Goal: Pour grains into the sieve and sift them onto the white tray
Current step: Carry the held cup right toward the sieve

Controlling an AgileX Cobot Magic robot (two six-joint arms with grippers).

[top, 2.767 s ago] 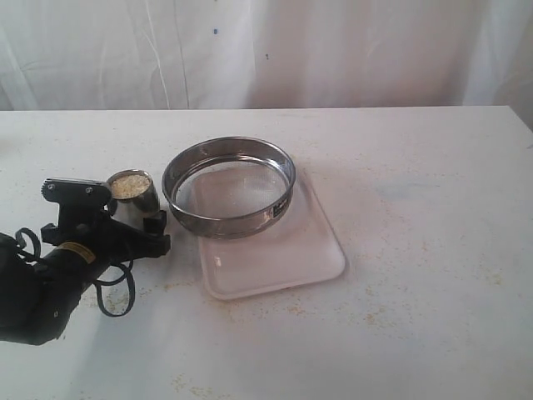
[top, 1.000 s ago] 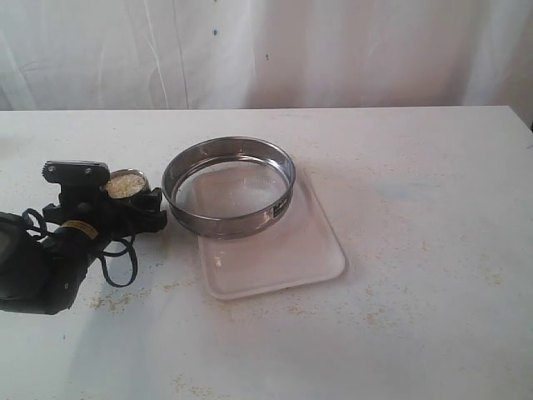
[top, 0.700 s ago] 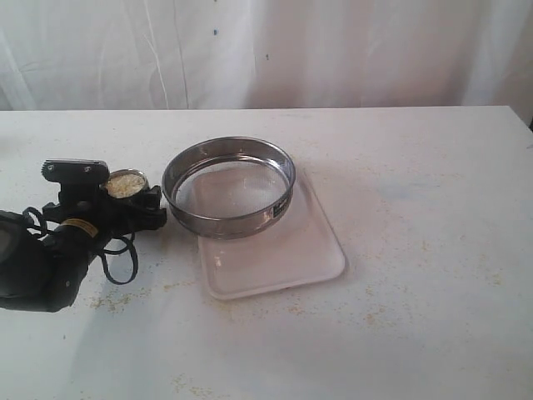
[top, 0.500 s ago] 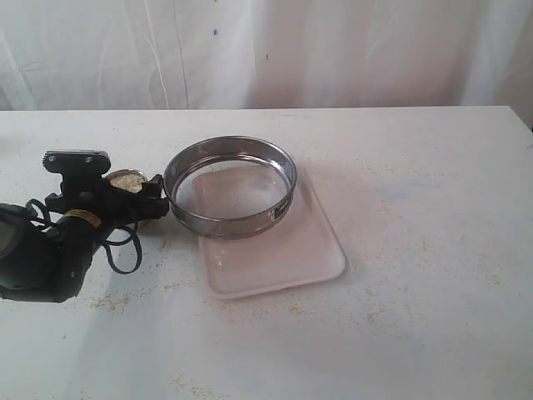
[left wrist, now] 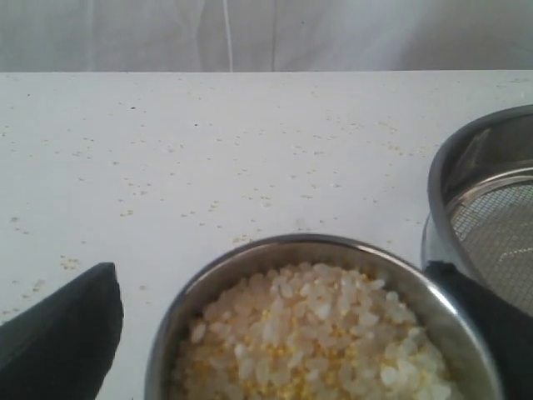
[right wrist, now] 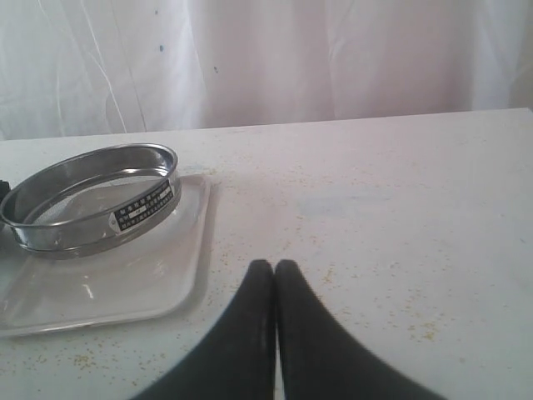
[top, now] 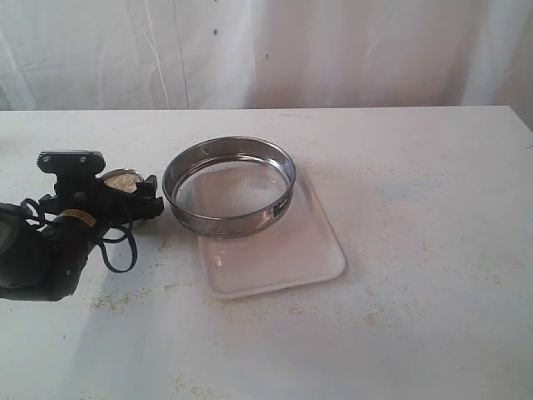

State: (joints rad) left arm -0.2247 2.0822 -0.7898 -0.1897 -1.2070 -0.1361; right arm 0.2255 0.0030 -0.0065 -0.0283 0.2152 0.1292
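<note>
A small steel cup [left wrist: 250, 267] full of pale grains [left wrist: 316, 333] mixed with yellow meal stands on the table just left of the sieve [top: 225, 227]. My left gripper [top: 122, 190] is open and straddles the cup [top: 125, 174]. One black finger [left wrist: 67, 325] stands clear of the cup's wall; the other finger [left wrist: 491, 317] lies between cup and sieve [left wrist: 462, 162]. The sieve's mesh looks bare, and it rests on the far part of the white tray [top: 283, 258]. My right gripper [right wrist: 275, 265] is shut and empty, well above the table beside the tray [right wrist: 125, 283].
Yellowish specks lie scattered over the white table [top: 416, 250], thickest near its front. A white curtain [top: 333, 50] hangs behind the table's far edge. The sieve [right wrist: 83, 225] carries a small dark label on its side.
My left gripper has slid forward and slightly left around the cup, so more of the cup is now hidden between its fingers. Sieve and tray have not moved.
</note>
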